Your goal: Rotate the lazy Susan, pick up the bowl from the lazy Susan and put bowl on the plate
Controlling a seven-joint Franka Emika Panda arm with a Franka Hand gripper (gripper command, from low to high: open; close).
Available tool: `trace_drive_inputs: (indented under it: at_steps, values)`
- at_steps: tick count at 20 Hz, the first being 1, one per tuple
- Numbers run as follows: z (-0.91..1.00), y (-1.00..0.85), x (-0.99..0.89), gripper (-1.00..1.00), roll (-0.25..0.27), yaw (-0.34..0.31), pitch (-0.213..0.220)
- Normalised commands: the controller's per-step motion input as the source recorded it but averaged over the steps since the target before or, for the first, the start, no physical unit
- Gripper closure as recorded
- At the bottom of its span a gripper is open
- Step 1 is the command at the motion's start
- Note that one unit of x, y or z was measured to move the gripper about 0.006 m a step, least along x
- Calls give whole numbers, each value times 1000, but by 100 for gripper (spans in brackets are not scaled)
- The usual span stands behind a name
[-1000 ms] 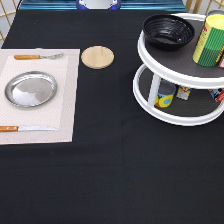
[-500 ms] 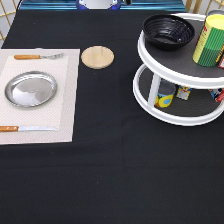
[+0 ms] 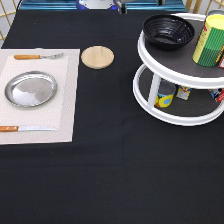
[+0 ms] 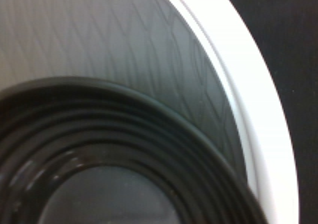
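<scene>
Black ridged rings of the bowl point(image 4: 103, 165) filled most of my wrist view, seen from close by, with the dark grey shelf and white rim of the lazy Susan point(image 4: 255, 100) beside them. My pincer itself only just showed at the top edge of the exterior view, and it was open.

In the exterior view the bowl point(image 3: 167, 30) sat on the upper tier of the lazy Susan point(image 3: 165, 67), at the far right of the worktop point(image 3: 110, 170), near a green and yellow canister point(image 3: 211, 40). Small cans point(image 3: 165, 95) stood on the lower tier.

Well apart, at the exterior view's left, the plate point(image 3: 31, 89) lay bare on a pale placemat point(image 3: 67, 100), between a fork point(image 3: 37, 56) on the far side and a knife point(image 3: 25, 128) on the near side. A wooden coaster point(image 3: 97, 56) lay just right of the placemat.
</scene>
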Motion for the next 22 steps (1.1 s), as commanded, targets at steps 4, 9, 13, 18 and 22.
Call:
trace_drive_inputs:
  at_steps: [4, 9, 13, 18, 22]
  values:
    - [-384, -2, -26, -100, 68, 14, -52]
    - [-313, 83, -144, -100, 39, 13, -93]
    - [-126, 228, -165, -100, 5, 0, -85]
    - [-22, 225, -262, -100, 0, 0, -90]
    - [-50, 60, -298, 100, 8, 0, -93]
